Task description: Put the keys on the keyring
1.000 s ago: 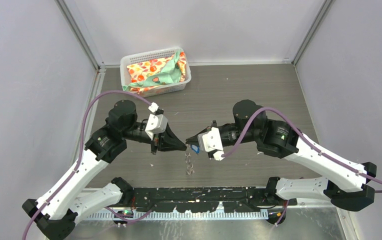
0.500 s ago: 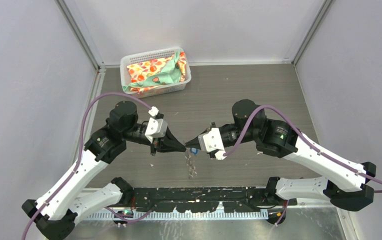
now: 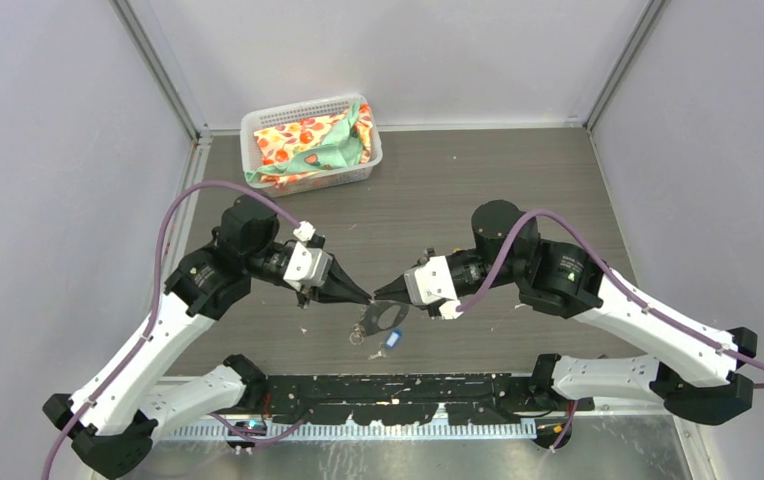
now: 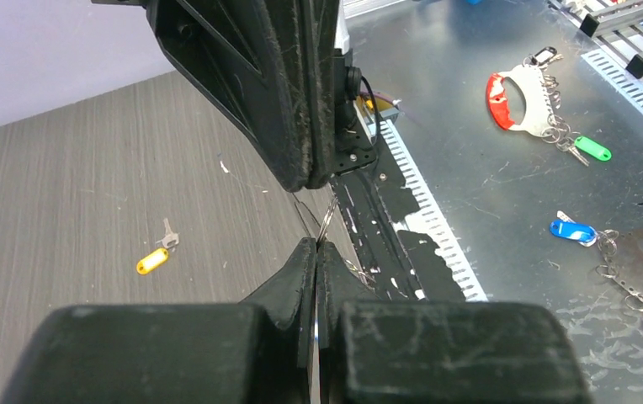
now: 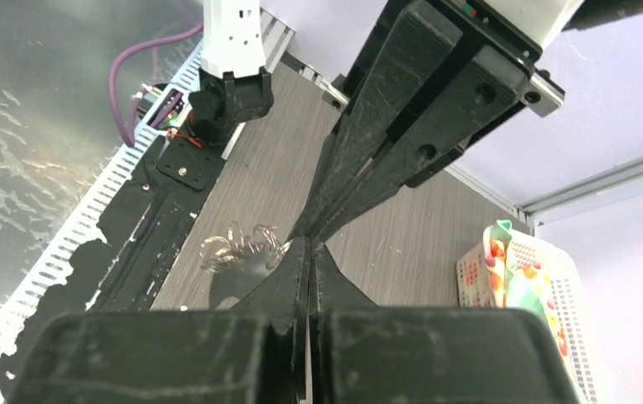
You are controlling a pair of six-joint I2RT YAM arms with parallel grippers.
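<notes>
Left hand and right hand meet tip to tip, both clenched; keyring and blue key just beside.

**Middle shut off, far side open**

The left gripper and right gripper meet tip to tip over the middle of the table, each with fingers pressed together. With their arms they form a bar across most of the width. Just in front of the tips, the keyring and a blue key take up the narrow strip before the black rail. A yellow key lies alone on the wood. The basket fills the far left corner. Beyond the arms the boards lie open as far as the walls.
</notes>
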